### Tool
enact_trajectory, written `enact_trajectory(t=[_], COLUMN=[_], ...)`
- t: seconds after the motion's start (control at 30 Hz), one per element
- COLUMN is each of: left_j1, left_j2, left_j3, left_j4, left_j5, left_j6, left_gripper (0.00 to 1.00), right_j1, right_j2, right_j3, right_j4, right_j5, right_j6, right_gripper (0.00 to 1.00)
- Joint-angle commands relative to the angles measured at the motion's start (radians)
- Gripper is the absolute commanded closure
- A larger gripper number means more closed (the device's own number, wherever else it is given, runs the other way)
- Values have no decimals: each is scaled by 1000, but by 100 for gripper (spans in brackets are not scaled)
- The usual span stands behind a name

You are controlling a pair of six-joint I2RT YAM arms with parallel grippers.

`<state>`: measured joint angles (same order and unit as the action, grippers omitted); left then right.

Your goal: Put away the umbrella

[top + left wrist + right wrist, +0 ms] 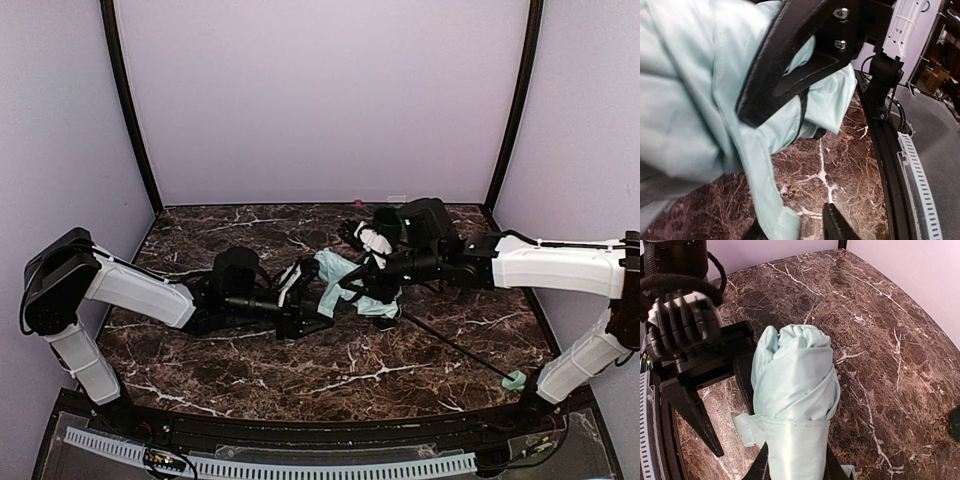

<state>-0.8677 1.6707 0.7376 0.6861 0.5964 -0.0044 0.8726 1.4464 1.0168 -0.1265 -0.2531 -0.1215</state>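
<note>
Dark marble table, both arms reaching into the middle. Umbrella held up by its canopy end over mid-table between the two wrists, canopy gathered but shaft not collapsed. Long axis: from the bundle diagonally out to the near right corner, ending close by the right arm's base.

Canopy: pale mint, twisted into a loose roll with folds spiralling at the tip, no black underside visible from the right wrist. Thin black shaft: straight, bare, sloping down from the canopy to the marble.

Right gripper: clamped on the roll's lower end, fabric filling the jaws. Left gripper: right beside the roll on its left side, fingers apart, upper finger resting on the fabric, lower one clear of it. No clamp visible there.

Closure tab: hanging loose off the roll's left flank, so nearer the left gripper. Probably the wrap-and-fasten stage, so likely left's job while right pins the roll.

Small mint handle: well apart from both grippers, at the far end of the shaft.
</note>
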Motion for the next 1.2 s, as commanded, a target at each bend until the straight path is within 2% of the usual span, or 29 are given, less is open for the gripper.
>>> enact_trajectory(t=[0.0, 0.03, 0.07, 0.27, 0.4, 0.6, 0.77, 1.0, 1.07, 1.17], left_j1=[-1, 1, 4, 60, 112, 133, 133, 133, 133, 133], left_j2=[21, 25, 30, 121, 200, 323, 396, 405, 405, 405], left_j3=[45, 46, 46, 98, 139, 220, 273, 290, 293, 294], left_j4=[-1, -9, -22, -248, -363, -468, -553, -600, -605, -604], left_j5=[63, 53, 44, -11, -16, 26, 66, 56, 55, 58], left_j6=[11, 5, -6, -82, -98, -83, -67, -39, -32, -34], left_gripper=[89, 99, 100, 100, 100, 100, 100, 100, 100, 100], right_j1=[6, -2, -12, -76, -101, -129, -145, -146, -144, -112], right_j2=[-16, -2, 17, 135, 329, 435, 441, 355, 323, 250], right_j3=[-2, -3, -5, -8, 64, 98, 113, 129, 158, 146], right_j4=[106, 97, 94, 182, 156, 156, 116, 19, -23, -68], right_j5=[-4, 6, 7, -4, 6, -28, -85, -121, -110, -20], right_j6=[13, 18, 29, 114, 142, 161, 126, 21, -2, -27], right_gripper=[100, 100, 100, 100, 91, 66, 36, 14, 4, 0])
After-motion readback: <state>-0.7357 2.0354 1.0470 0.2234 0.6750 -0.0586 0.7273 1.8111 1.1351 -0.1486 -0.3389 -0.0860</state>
